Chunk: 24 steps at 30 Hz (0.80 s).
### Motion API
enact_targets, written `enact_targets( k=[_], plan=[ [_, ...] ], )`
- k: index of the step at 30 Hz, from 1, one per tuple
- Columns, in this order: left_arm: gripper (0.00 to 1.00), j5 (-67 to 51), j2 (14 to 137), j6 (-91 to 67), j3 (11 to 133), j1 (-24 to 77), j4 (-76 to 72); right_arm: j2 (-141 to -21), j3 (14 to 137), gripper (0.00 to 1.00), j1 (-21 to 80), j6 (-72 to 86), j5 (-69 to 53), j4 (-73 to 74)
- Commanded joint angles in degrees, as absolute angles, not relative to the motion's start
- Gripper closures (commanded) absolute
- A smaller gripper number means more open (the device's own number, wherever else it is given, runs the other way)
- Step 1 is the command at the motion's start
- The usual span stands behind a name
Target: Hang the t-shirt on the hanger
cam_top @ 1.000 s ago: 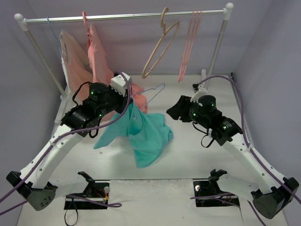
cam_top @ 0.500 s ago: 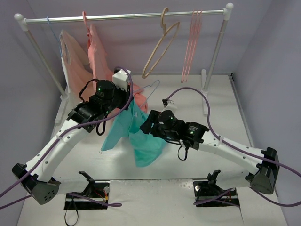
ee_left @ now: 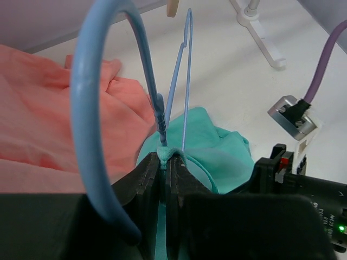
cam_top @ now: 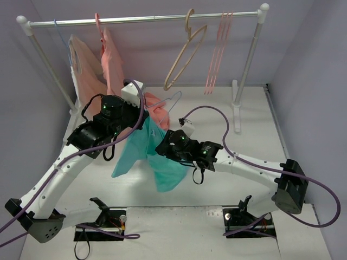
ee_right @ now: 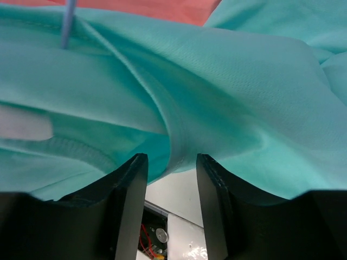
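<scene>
White table, lilac walls close on three sides, a rack across the far edge. The table's right half lies bare. Left of centre, the left gripper is pinched tight on the t-shirt collar at the hanger neck. The hanger's triangle points far-right, and the t-shirt drapes toward the near edge. The right gripper stands parted around a fold of it.

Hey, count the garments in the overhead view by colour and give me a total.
teal t-shirt: 1
salmon-pink garment: 1
pale peach garment: 1
Total: 3
</scene>
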State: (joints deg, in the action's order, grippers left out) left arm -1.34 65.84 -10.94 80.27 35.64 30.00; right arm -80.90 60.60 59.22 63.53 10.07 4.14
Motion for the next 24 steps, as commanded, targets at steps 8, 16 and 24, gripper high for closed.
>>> enact_targets(
  k=[8,16,24],
  plan=[
    [1.0,-1.6,61.8,-9.0,82.0,35.6,30.2,-81.5,59.6,0.9,61.3,66.7,14.1,2.5],
    [1.0,-10.4,57.8,-3.3,79.5,35.5,32.1,-75.4,63.4,1.0,58.9,47.5,18.8,12.3],
    [1.0,-19.7,51.0,-0.2,74.1,35.5,29.3,-67.4,63.9,1.0,44.1,29.9,9.5,14.8]
  ],
)
